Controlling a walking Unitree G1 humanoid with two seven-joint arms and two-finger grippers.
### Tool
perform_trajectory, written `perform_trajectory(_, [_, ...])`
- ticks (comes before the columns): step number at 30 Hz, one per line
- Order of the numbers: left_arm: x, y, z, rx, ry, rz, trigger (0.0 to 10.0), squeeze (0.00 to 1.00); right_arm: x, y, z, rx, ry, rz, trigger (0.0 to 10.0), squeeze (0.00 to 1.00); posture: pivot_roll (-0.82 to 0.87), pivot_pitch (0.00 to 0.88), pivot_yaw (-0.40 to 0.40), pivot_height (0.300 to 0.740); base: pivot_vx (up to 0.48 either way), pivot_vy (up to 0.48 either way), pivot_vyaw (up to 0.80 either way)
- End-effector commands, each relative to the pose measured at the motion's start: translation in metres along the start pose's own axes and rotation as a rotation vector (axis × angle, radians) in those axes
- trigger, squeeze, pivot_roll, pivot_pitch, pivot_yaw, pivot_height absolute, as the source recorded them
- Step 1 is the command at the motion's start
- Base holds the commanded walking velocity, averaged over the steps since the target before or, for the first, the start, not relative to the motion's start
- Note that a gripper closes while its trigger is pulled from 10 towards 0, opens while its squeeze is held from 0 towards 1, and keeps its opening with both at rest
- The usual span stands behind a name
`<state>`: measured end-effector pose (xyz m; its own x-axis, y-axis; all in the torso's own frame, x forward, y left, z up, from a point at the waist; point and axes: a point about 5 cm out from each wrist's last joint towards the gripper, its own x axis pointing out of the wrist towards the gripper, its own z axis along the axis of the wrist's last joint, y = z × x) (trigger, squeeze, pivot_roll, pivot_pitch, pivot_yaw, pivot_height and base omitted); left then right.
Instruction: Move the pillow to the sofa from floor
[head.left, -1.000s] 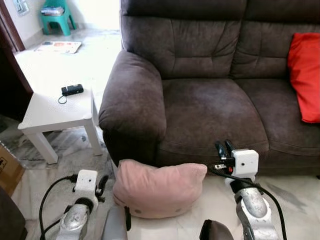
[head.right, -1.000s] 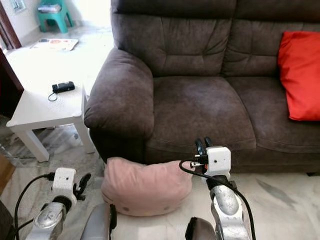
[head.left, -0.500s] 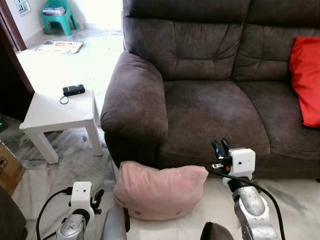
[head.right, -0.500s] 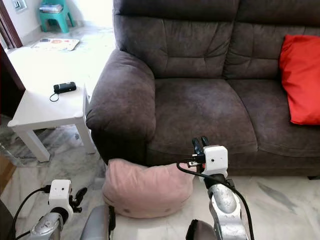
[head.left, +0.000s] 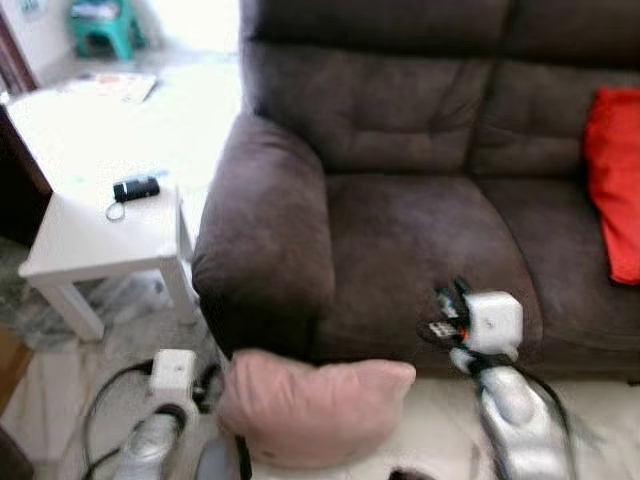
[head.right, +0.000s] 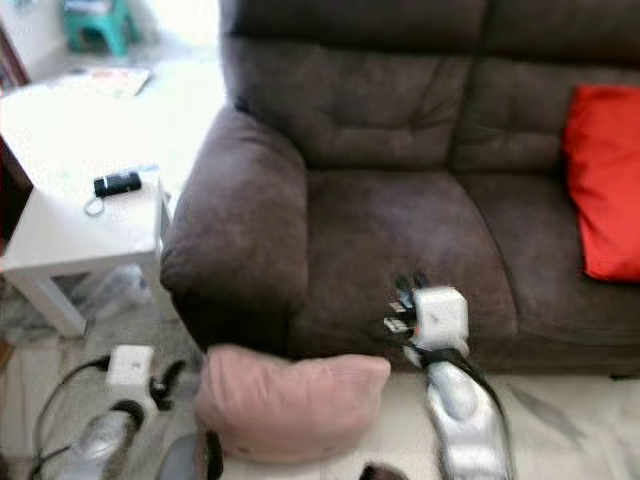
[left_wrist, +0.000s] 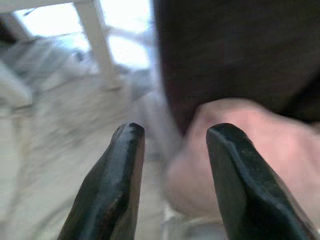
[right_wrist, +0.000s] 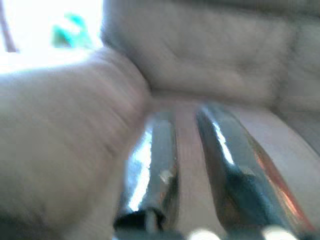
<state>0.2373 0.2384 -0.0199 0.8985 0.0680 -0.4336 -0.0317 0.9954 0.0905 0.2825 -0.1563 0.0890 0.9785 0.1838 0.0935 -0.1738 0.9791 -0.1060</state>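
Left gripper (left_wrist: 170, 165) hangs low with fingers apart, just beside the pink pillow (head.left: 315, 410); right gripper (head.left: 447, 305), empty with only a narrow gap, rides by the sofa (head.left: 420, 230) seat front. Pillow lies on the floor against the sofa base — best to flank both ends, then lift. The seat cushion offers room; the white side table (head.left: 95, 240) crowds the left.

A soft pink cloth pillow (head.left: 315, 408) is lying on a glossy, veined marble floor (head.left: 60, 385). The sofa (head.right: 400, 220) is showing brown, matt, suede-like cloth, with a red cloth cushion (head.right: 602, 190) on it. The counter (head.left: 85, 240) is looking smooth, white and painted. The arms (head.left: 515, 425) are gleaming with silver metal. The left gripper (left_wrist: 172, 150) is showing smooth, slightly shiny black plastic fingers (left_wrist: 117, 185).
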Motion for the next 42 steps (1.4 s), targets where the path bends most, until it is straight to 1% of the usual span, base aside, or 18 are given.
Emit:
perform_trajectory(1, [0.006,-0.019,0.005,-0.015,-0.012,-0.054,10.0,0.0,-0.011,-0.019,-0.01,-0.016,0.052,-0.054,10.0,0.0,0.02,0.0,-0.062,0.568,0.0,0.0,0.0])
perform_trajectory(3, [0.006,-0.022,0.001,-0.057,0.019,-0.083,10.0,0.0,-0.011,-0.019,-0.01,-0.019,0.055,-0.051,10.0,0.0,0.02,0.0,-0.063,0.568,0.0,0.0,0.0])
perform_trajectory(5, [0.005,-0.024,-0.002,-0.073,0.043,-0.097,10.0,0.0,-0.011,-0.019,-0.01,-0.02,0.056,-0.05,10.0,0.0,0.02,0.0,-0.063,0.568,0.0,0.0,0.0])
perform_trajectory(6, [0.005,-0.025,-0.007,-0.064,0.079,-0.118,10.0,0.0,-0.011,-0.019,-0.01,-0.02,0.058,-0.049,10.0,0.0,0.02,0.0,-0.064,0.568,0.0,0.0,0.0])
perform_trajectory(7, [0.005,-0.025,-0.007,-0.064,0.079,-0.118,10.0,0.0,-0.011,-0.019,-0.01,-0.02,0.058,-0.049,10.0,0.0,0.02,0.0,-0.064,0.568,0.0,0.0,0.0])
perform_trajectory(8, [0.003,-0.024,-0.012,-0.012,0.116,-0.134,10.0,0.0,-0.012,-0.019,-0.011,-0.019,0.058,-0.048,10.0,0.0,0.02,0.0,-0.065,0.568,0.0,0.0,0.0])
perform_trajectory(10, [0.003,-0.022,-0.015,0.001,0.138,-0.131,10.0,0.0,-0.012,-0.019,-0.011,-0.02,0.059,-0.047,10.0,0.0,0.02,0.0,-0.065,0.568,0.0,0.0,0.0])
perform_trajectory(12, [0.003,-0.018,-0.018,-0.01,0.166,-0.107,10.0,0.0,-0.012,-0.019,-0.01,-0.021,0.059,-0.045,10.0,0.0,0.02,0.0,-0.068,0.568,0.0,0.0,0.0])
perform_trajectory(15, [0.005,-0.016,-0.017,-0.075,0.178,-0.08,10.0,0.0,-0.013,-0.02,-0.008,-0.024,0.058,-0.04,10.0,0.0,0.01,0.0,-0.074,0.568,0.0,0.0,0.0])
perform_trajectory(16, [0.006,-0.016,-0.015,-0.088,0.177,-0.078,10.0,0.29,-0.013,-0.02,-0.008,-0.026,0.057,-0.037,10.0,0.0,0.01,0.0,-0.076,0.568,0.0,0.0,0.0])
perform_trajectory(17, [0.007,-0.016,-0.015,-0.096,0.176,-0.076,10.0,0.29,-0.013,-0.02,-0.007,-0.028,0.057,-0.034,10.0,0.0,0.0,0.001,-0.077,0.568,0.0,0.0,0.0])
perform_trajectory(18, [0.008,-0.017,-0.012,-0.124,0.176,-0.073,10.0,1.0,-0.014,-0.02,-0.005,-0.031,0.053,-0.027,10.0,0.0,-0.01,0.017,-0.08,0.568,0.0,0.0,0.0])
perform_trajectory(19, [0.01,-0.019,-0.01,-0.142,0.173,-0.074,10.0,1.0,-0.016,-0.021,-0.003,-0.033,0.047,-0.021,10.0,0.0,-0.02,0.033,-0.085,0.568,0.0,0.0,0.0])
perform_trajectory(23, [0.015,-0.024,-0.003,-0.147,0.163,-0.105,10.0,1.0,-0.016,-0.021,0.005,-0.042,0.03,-0.008,10.0,0.0,-0.03,0.057,-0.095,0.568,0.0,0.0,0.0])
perform_trajectory(25, [0.019,-0.027,0.003,-0.164,0.147,-0.11,10.0,1.0,-0.016,-0.022,0.014,-0.047,0.01,0.004,10.0,0.0,-0.06,0.101,-0.113,0.568,0.0,0.0,0.0])
perform_trajectory(31, [0.021,-0.031,0.007,-0.16,0.146,-0.124,10.0,1.0,-0.015,-0.023,0.031,-0.045,-0.022,0.025,10.0,0.0,-0.08,0.152,-0.132,0.568,0.0,0.0,0.0])
perform_trajectory(36, [0.021,-0.031,0.007,-0.153,0.141,-0.109,10.0,1.0,-0.013,-0.02,0.037,-0.033,-0.028,0.04,10.0,0.0,-0.08,0.171,-0.147,0.568,0.0,0.0,0.0])
perform_trajectory(42, [0.021,-0.024,0.009,-0.172,0.111,-0.053,10.0,1.0,-0.013,-0.016,0.041,-0.021,-0.013,0.07,10.0,0.0,-0.07,0.197,-0.163,0.568,0.0,0.0,0.0])
